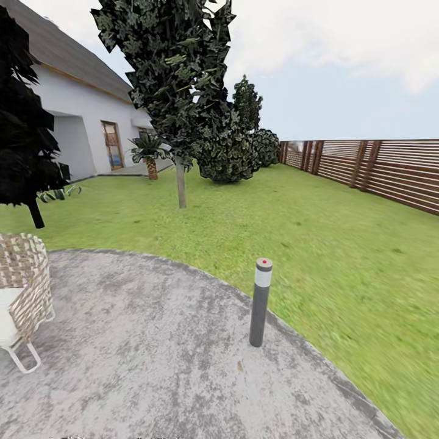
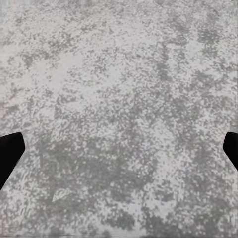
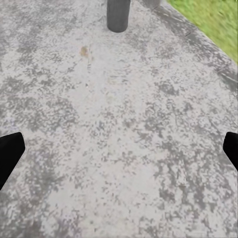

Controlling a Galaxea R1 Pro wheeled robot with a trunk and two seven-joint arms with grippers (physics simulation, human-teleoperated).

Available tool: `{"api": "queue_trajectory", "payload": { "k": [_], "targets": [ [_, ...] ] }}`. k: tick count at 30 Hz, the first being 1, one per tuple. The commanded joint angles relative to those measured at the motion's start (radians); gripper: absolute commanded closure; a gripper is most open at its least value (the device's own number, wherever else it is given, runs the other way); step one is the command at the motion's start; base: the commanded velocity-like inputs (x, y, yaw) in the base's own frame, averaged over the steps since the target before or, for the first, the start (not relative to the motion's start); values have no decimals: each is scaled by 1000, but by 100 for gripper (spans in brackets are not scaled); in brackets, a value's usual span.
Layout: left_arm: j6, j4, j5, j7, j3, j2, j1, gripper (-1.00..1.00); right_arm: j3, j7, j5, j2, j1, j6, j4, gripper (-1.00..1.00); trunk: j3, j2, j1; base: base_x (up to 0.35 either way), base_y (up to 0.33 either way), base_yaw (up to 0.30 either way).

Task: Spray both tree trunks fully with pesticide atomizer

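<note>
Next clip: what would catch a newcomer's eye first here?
A grey bollard lamp with a red dot stands at the edge of the round stone patio, right of centre. Behind it spreads a green lawn with a thin-trunked dark tree, a slatted fence at right and a white house at left.

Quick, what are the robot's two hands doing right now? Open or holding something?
Left end effector: open, holding nothing, above grey paving.
Right end effector: open, holding nothing, near the bollard lamp.

green lawn (image 1: 317,244), mottled grey paving (image 1: 152,353)
</note>
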Motion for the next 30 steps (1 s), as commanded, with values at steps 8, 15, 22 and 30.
{"api": "queue_trajectory", "payload": {
  "k": [8, 15, 22, 30],
  "targets": [
    [0, 0, 0, 0, 1, 0, 0, -100, 0, 0, 0, 0, 0, 0, 0, -100, 0, 0, 0, 0, 0, 279],
    [0, 0, 0, 0, 1, 0, 0, -100, 0, 0, 0, 0, 0, 0, 0, -100, 0, 0, 0, 0, 0, 279],
    [0, 0, 0, 0, 1, 0, 0, -100, 0, 0, 0, 0, 0, 0, 0, -100, 0, 0, 0, 0, 0, 279],
    [0, 0, 0, 0, 1, 0, 0, -100, 0, 0, 0, 0, 0, 0, 0, -100, 0, 0, 0, 0, 0, 279]
  ]
}}
